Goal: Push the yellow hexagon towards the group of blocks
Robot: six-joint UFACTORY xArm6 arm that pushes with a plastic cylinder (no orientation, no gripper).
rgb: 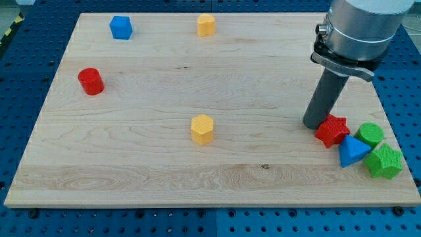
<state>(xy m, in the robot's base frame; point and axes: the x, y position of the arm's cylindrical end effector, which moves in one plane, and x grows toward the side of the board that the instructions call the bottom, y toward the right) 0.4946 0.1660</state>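
My tip (313,124) is planted on the wooden board (164,171) over on the view's right, and it is touching the left edge of the red star (332,130), or so close I cannot see a gap. No jaws on me to open or close: I end in a plain rod, and nothing is gripped. The red star heads the group. At about four o'clock from it sits the blue triangle (352,152), just beside it. The green cylinder (370,134) lies at three o'clock from the star, and the green block (385,161), a ribbed, roughly hexagonal piece, sits at five o'clock from that cylinder, close against the triangle's right side.

The yellow hexagon (202,129), the one nearer the middle of the board, stands at nine o'clock from my tip, well apart, with bare wood between us. A second yellow block (206,25) is up near the view's top edge, at roughly ten o'clock from my tip. The blue block (121,27) sits further left along that same edge. The red cylinder (91,81) stands alone at the far left.
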